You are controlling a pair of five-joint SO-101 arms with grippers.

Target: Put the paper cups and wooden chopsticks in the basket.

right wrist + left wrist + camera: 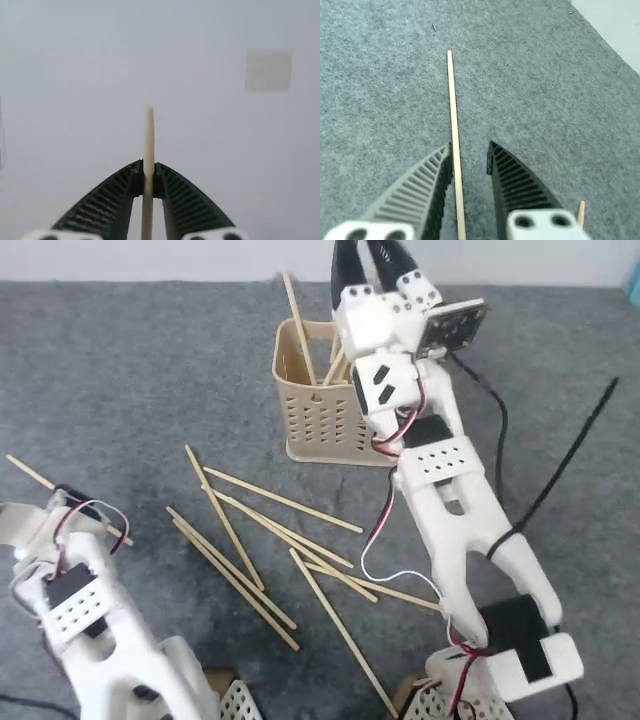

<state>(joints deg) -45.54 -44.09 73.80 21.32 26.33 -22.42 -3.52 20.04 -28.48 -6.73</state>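
My left gripper (469, 146) is open low over the grey carpet, and a wooden chopstick (451, 100) lies between its fingers, against one of them. In the high view that chopstick (45, 480) lies at the far left beside the left arm (70, 590). My right gripper (148, 172) is shut on another chopstick (149, 130), whose tip points toward a white wall. In the high view the right gripper (365, 255) hangs above the back of the beige slotted basket (320, 415). The basket holds a few chopsticks (298, 325) that stick out of its top.
Several loose chopsticks (270, 540) lie fanned out on the carpet in front of the basket, between the two arms. Another chopstick tip (580, 210) pokes in beside the left gripper. Black cables (560, 470) trail across the carpet to the right of the right arm.
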